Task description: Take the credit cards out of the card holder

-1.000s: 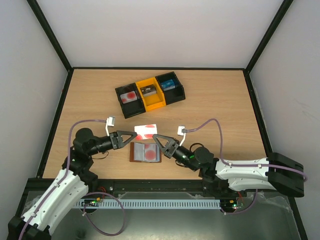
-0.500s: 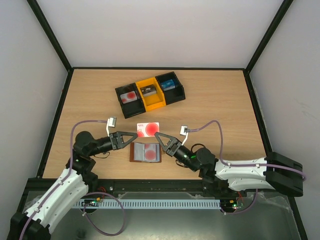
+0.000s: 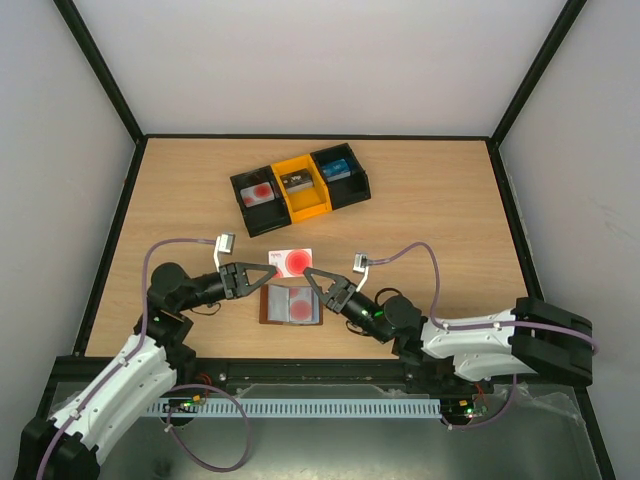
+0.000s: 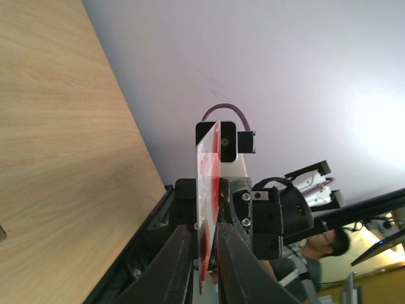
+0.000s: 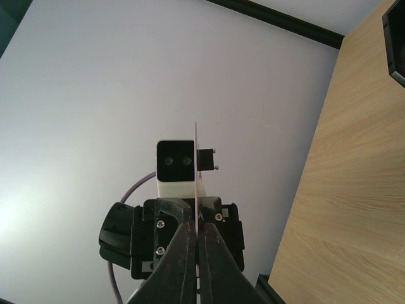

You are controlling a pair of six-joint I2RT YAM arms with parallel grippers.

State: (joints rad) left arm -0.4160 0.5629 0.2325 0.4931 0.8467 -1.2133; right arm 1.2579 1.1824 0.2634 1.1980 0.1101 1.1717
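- Brown leather-like bifold card holder (image 3: 291,306): open flat, centre of near edge of wooden table (image 3: 430,210).
- Whitish plastic card w/ red round mark (image 3: 292,262): out of holder, raised just beyond it, long axis L–R btw grippers.
- Right gripper (image 3: 312,274): pinched on card's right end.
- Left gripper (image 3: 272,270): narrow around left end; contact unclear.

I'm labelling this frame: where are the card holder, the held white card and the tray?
card holder (image 3: 266,304): top view, brown left edge.
white card (image 3: 296,262): top view, red round mark.
tray (image 3: 308,211): top view, yellow front wall.
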